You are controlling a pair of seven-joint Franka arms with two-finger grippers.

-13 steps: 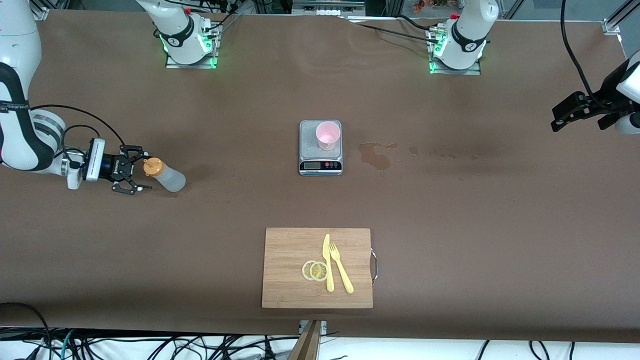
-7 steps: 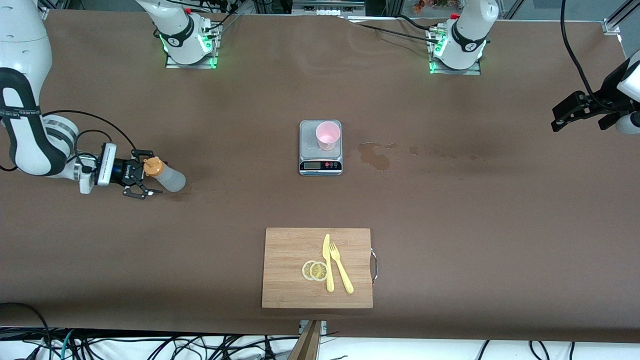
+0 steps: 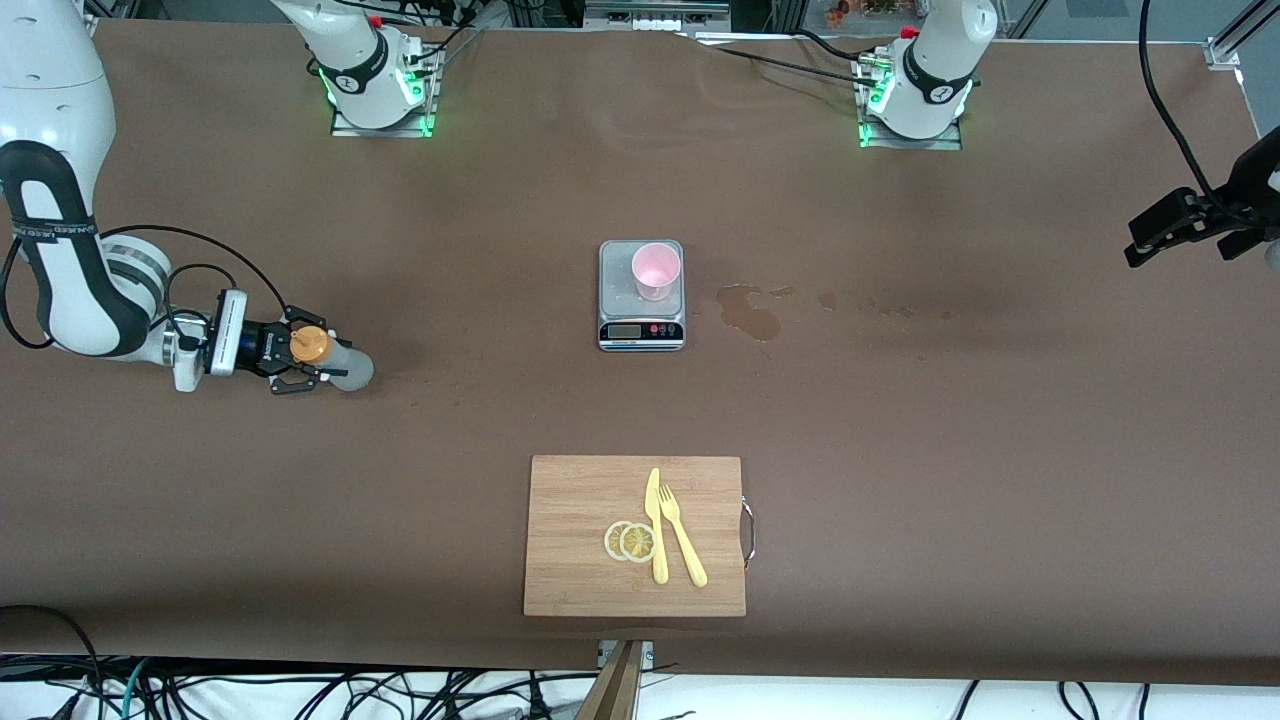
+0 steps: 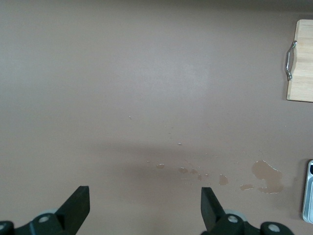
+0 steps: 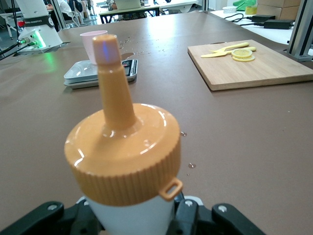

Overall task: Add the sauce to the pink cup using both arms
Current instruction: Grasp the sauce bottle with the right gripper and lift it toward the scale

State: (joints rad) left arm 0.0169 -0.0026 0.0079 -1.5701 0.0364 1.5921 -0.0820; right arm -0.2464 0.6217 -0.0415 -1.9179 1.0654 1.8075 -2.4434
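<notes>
The sauce bottle (image 3: 335, 365), whitish with an orange cap, stands near the right arm's end of the table. My right gripper (image 3: 300, 352) reaches in level from the side and is closing on the bottle just below the cap. The right wrist view shows the cap and nozzle (image 5: 120, 147) close up, with my right gripper (image 5: 132, 218) around the white body. The pink cup (image 3: 655, 270) stands upright on a small scale (image 3: 640, 322) at mid table; it also shows in the right wrist view (image 5: 93, 44). My left gripper (image 3: 1160, 228) waits open and empty above the left arm's end of the table (image 4: 144, 210).
A wooden cutting board (image 3: 580, 500) with a yellow knife, a fork and lemon slices lies nearer to the front camera than the scale. A wet spill (image 3: 750, 312) marks the brown table beside the scale, toward the left arm's end.
My right gripper has slid forward around the sauce bottle and its fingers have closed in on it. My left gripper has drifted a little farther toward its end of the table.
</notes>
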